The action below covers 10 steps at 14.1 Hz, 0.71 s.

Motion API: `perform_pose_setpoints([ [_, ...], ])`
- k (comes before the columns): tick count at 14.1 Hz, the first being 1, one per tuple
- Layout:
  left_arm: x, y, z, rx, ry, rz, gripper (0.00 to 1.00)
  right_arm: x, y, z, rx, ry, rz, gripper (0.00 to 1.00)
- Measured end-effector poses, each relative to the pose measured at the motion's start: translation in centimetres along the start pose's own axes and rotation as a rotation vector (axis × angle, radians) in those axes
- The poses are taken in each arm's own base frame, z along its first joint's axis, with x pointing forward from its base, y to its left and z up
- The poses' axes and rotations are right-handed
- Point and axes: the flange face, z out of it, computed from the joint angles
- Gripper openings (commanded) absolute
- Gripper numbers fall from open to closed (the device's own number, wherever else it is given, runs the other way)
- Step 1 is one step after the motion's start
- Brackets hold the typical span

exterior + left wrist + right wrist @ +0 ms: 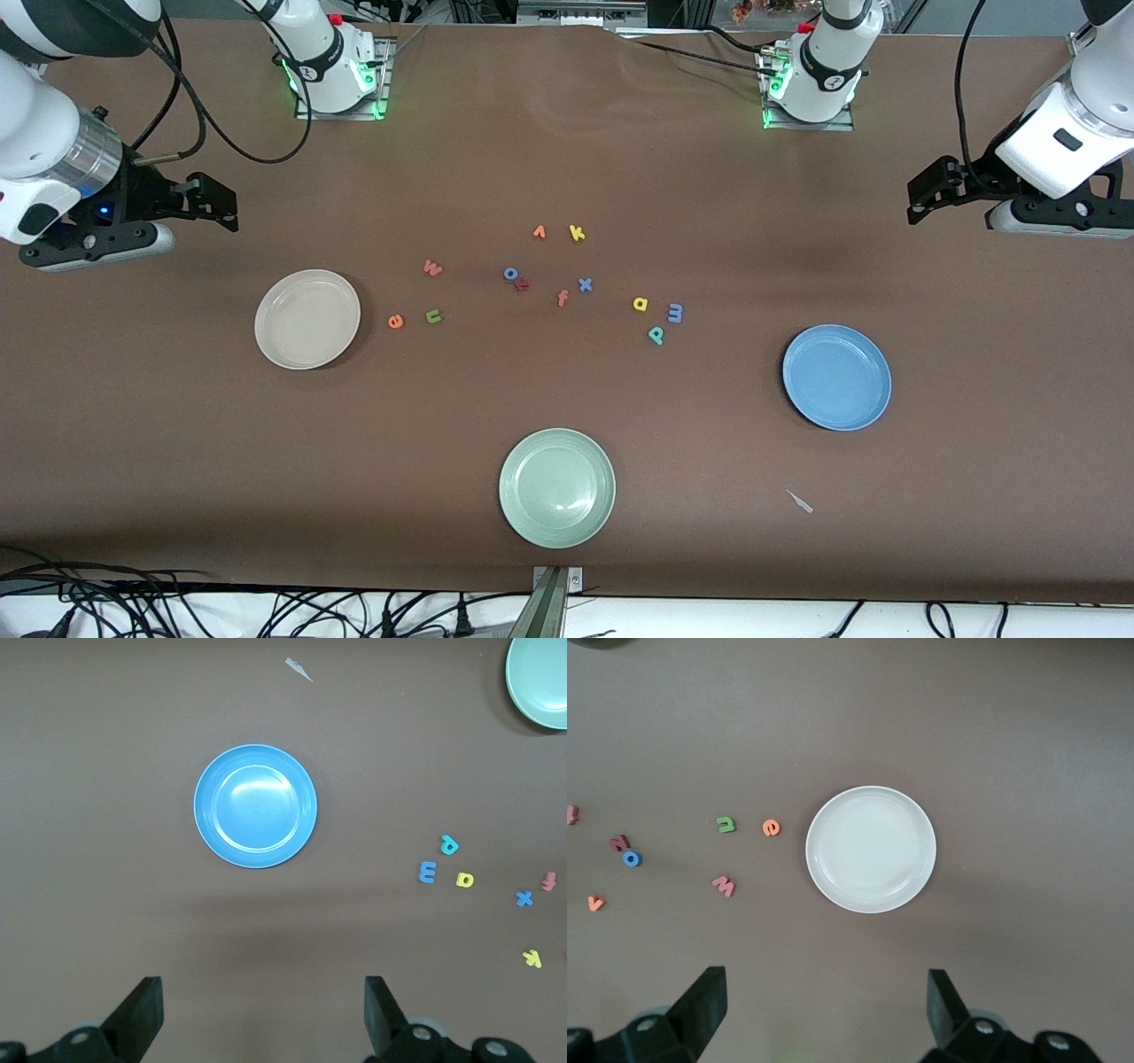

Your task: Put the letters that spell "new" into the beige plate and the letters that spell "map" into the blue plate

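Note:
The beige plate [306, 318] [871, 849] lies toward the right arm's end of the table. Beside it lie the orange e [395, 322] [771, 827], the green n [433, 315] [725, 824] and the pinkish-red w [432, 268] [724, 886]. The blue plate [836, 377] [255, 805] lies toward the left arm's end. Near it lie the yellow a [640, 304] [464, 879], the periwinkle m [675, 312] [427, 872] and the teal p [656, 334] [449, 844]. My right gripper [217, 204] [824, 1005] hangs open and empty, high over bare table. My left gripper [926, 190] [263, 1010] is likewise open, empty and raised.
A pale green plate [556, 486] [540, 678] sits near the table's front edge. Other letters lie mid-table: orange v [539, 232], yellow k [577, 233], blue o [510, 273], a dark red letter [522, 284], red-orange f [562, 299], blue x [585, 284]. A small white scrap [800, 501] lies near the blue plate.

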Motion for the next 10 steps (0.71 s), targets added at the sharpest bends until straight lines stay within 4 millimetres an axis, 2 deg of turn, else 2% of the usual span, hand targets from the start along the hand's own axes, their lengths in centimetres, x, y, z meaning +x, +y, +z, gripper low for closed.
perform_pose_setpoints([
  [10, -0.06, 0.67, 0.01, 0.000, 0.000, 0.012, 1.00, 0.01, -0.06, 0.05, -0.004, -0.002, -0.002, 1.00],
])
